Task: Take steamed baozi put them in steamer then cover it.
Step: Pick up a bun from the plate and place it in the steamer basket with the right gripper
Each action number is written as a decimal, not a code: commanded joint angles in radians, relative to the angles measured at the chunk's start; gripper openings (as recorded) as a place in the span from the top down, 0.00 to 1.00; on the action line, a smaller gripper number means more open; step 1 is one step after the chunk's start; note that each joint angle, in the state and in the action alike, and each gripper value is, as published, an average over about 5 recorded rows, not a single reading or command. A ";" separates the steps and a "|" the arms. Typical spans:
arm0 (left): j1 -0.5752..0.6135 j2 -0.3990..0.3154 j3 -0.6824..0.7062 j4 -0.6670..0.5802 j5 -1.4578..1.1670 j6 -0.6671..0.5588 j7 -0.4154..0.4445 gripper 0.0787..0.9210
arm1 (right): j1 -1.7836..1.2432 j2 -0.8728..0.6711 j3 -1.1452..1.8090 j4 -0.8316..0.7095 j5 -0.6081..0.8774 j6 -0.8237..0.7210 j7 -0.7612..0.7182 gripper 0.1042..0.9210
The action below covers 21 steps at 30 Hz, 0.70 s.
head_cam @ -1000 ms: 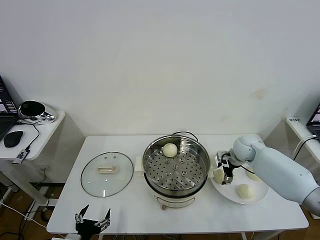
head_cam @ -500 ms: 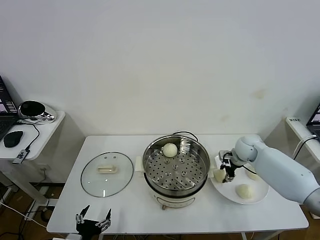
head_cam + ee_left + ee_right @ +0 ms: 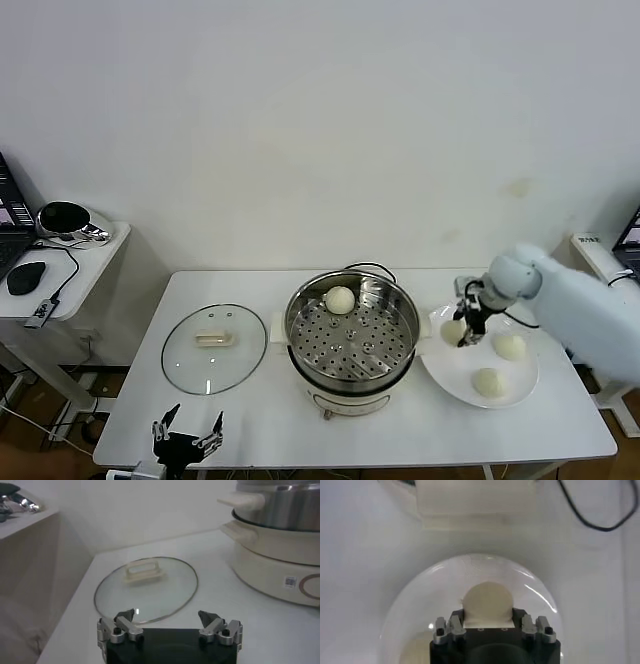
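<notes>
Smooth cream-white baozi [image 3: 487, 605] clenched in right hand [image 3: 488, 626] above white plate [image 3: 450, 372]

Steamed baozi: four smooth cream-white buns. One [image 3: 341, 299] sat on the perforated tray at the far side of the steamer [image 3: 350, 340], a shiny steel pot on a cream-white base, uncovered. One [image 3: 455, 331] was clamped in the right gripper [image 3: 466, 327]; two [image 3: 509, 346] [image 3: 487, 382] lay together beside the steamer. Cover [image 3: 214, 347]: clear glass lid, cream handle up, flat beside the steamer.
</notes>
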 commanded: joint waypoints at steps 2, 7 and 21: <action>0.001 0.007 0.000 -0.030 0.008 0.003 0.002 0.12 | 0.460 0.001 -0.286 0.140 0.327 -0.100 -0.053 0.41; -0.002 0.008 -0.002 -0.053 0.006 0.007 0.005 0.12 | 0.562 0.144 -0.364 0.140 0.427 -0.156 -0.041 0.41; 0.006 0.025 -0.038 -0.110 -0.041 0.027 0.011 0.12 | 0.427 0.576 -0.385 -0.067 0.491 -0.263 0.079 0.41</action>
